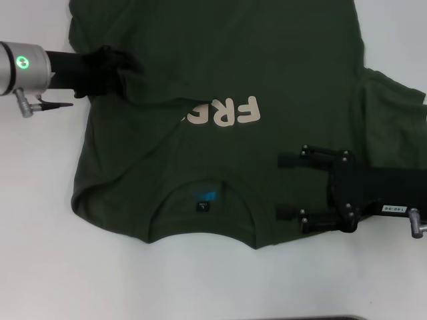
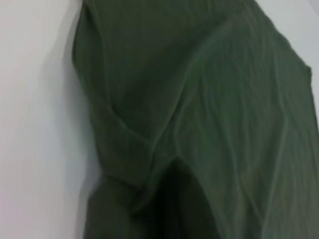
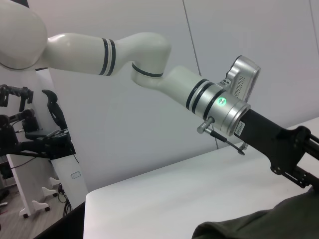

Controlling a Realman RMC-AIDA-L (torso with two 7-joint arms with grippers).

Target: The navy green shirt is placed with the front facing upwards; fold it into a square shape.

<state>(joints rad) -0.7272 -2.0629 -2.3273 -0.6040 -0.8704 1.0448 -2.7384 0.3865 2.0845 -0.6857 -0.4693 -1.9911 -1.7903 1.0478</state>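
White table (image 1: 40, 267) all round, nothing else on it. Shirt (image 1: 287, 60) lies flat mid-table, front up, collar near, hem far, long axis near-to-far. Left gripper (image 1: 123, 67) at the far-left sleeve, part open at a fold that covers part of the lettering (image 1: 223, 112). Right gripper (image 1: 288, 188) over the near-right shoulder, fingers spread wide, holding nothing.
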